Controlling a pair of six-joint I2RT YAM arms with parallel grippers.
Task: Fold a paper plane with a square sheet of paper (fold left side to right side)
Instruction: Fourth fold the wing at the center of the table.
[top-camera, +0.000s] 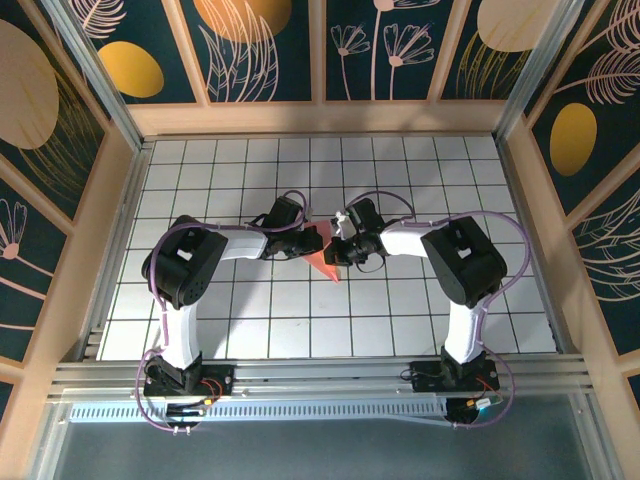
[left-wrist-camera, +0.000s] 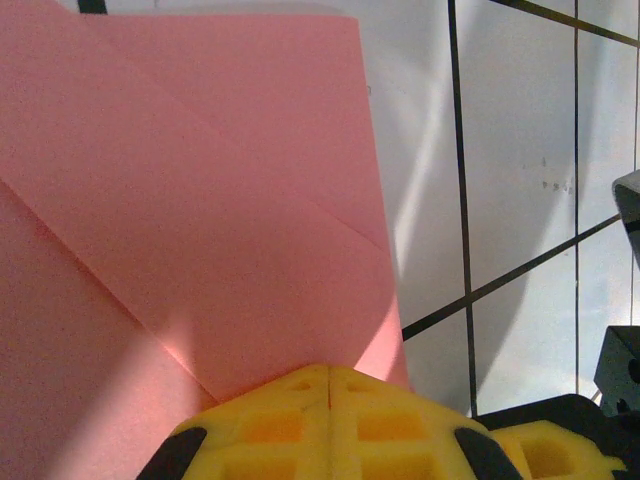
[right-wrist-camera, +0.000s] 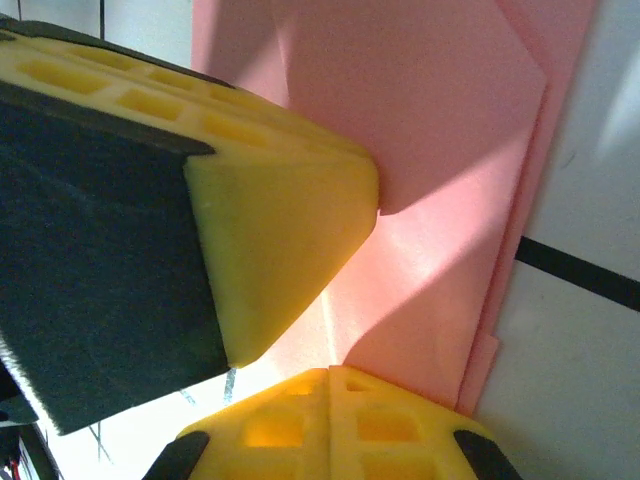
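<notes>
Resting the left gripper (top-camera: 303, 232), fingers closed together with nothing between them, tip-down on the square sheet of paper (top-camera: 323, 256), which is lying partly folded with diagonal creases near the middle of the white grid tiles (top-camera: 250, 320). Facing it with the right gripper (top-camera: 341, 243), likewise closed and empty, touching the sheet's layered pink edge just beside the left gripper's yellow fingers (right-wrist-camera: 280, 230).
</notes>
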